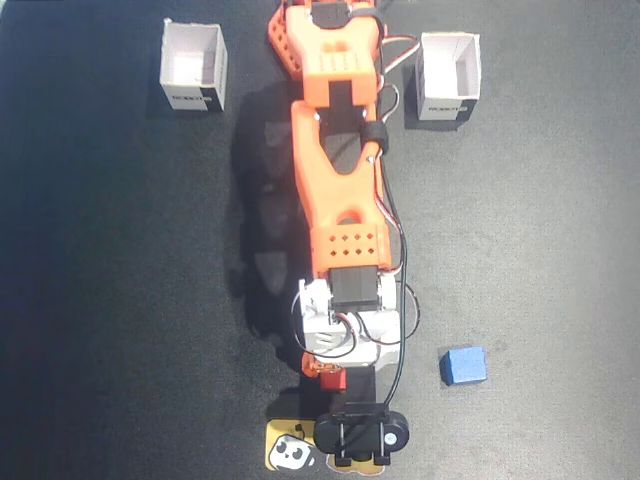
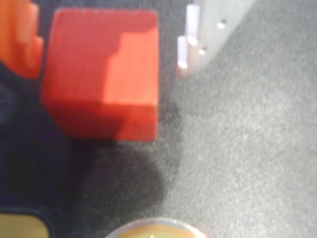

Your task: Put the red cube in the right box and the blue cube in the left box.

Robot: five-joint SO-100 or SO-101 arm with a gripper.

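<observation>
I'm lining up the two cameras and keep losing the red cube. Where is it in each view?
Fixed view: only a red sliver shows under the arm's gripper end, low centre, left of the blue cube.
Wrist view: the red cube fills the upper left, between an orange finger and a white finger.
Shared landmark: the yellow sticker, at the bottom edge in both.
</observation>
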